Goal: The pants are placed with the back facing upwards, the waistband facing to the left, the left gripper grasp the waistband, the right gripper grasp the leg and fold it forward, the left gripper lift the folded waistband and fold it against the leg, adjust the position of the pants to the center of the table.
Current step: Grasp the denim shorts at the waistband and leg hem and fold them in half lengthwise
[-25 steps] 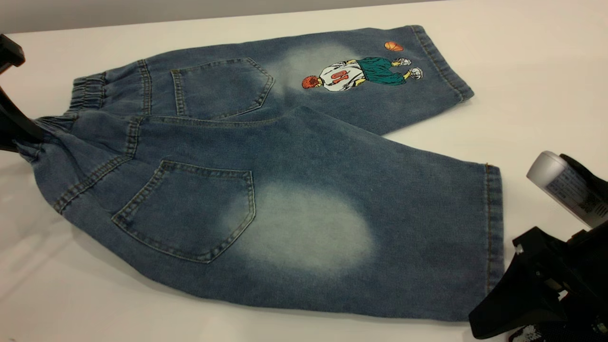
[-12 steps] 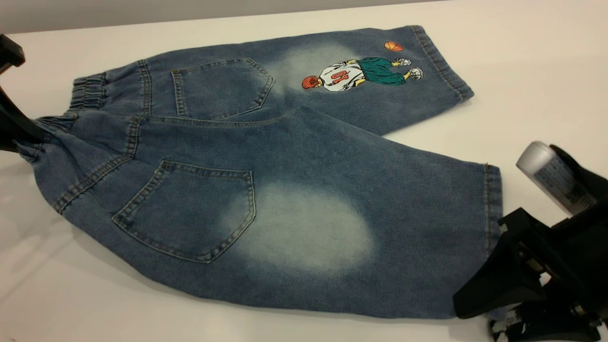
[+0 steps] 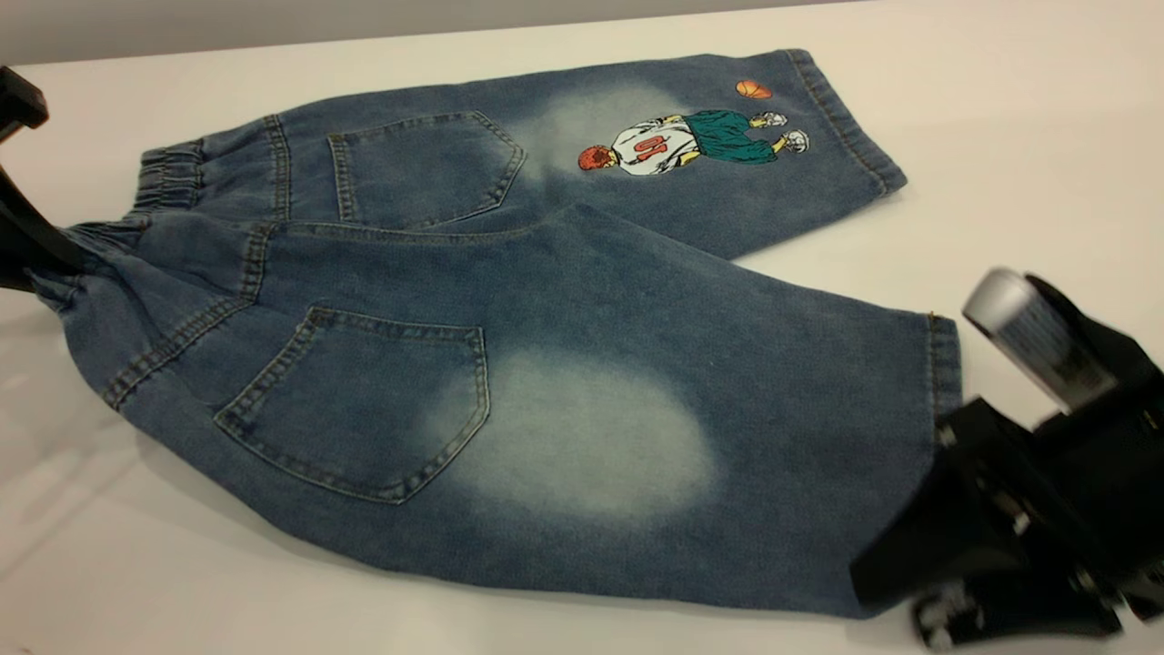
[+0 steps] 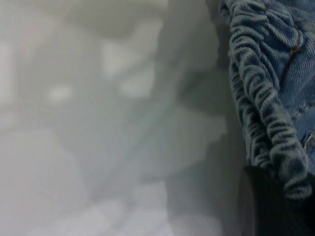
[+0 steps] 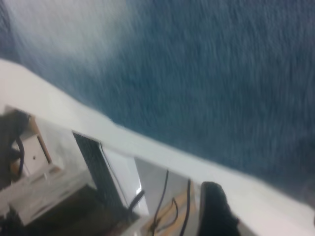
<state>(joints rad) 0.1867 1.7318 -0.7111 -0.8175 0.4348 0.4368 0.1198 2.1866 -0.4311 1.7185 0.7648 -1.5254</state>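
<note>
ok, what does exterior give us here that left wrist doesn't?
Exterior only: the whole pants, both back pockets, the cartoon player print, and the right gripper at the near leg's hem corner. Left wrist only: a close look at the ruched waistband gathers, with a dark part under its end. Both: blue denim on the white table.

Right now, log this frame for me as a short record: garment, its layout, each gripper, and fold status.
garment: pants, back side up, spread flat on the table
waistband: toward the exterior view's left
printed leg: far side
leg: near side, plain, hem toward the right
left gripper: at the waistband's near corner; grip not visible
right gripper: at the near hem corner of the leg; grip not visible
fold status: no fold yet
</note>
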